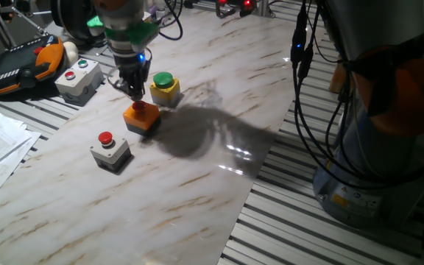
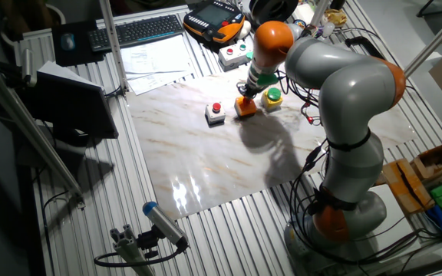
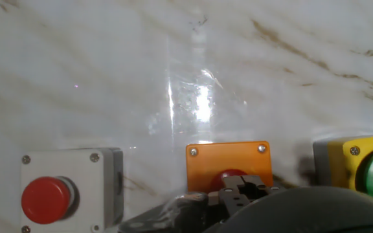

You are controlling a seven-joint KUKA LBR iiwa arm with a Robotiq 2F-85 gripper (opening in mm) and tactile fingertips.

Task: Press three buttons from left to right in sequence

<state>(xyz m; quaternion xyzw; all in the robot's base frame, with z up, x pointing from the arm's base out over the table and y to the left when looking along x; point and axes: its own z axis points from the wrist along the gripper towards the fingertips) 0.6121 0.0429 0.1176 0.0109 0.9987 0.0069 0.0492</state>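
Claw [image 1: 135, 94] is down on the red cap of the orange button box [image 1: 141, 118], fingertips touching the cap. Hand view confirms it: the finger tips [image 3: 241, 191] sit over the red cap on the orange box [image 3: 228, 165]. The claw is clenched; no gap between the tips is visible in any view.

Three button boxes lie in a diagonal row on the marble sheet of the bench [image 1: 197, 184], toward its far-left corner as seen in one fixed view. Grey box with red cap [image 1: 110, 149] is nearest the left edge and apart from the orange box. Yellow box with green cap [image 1: 163, 87] is just beside the orange box, farther back.

Larger grey box with red and green buttons [image 1: 78, 76] sits off the sheet at the bench's far-left edge.
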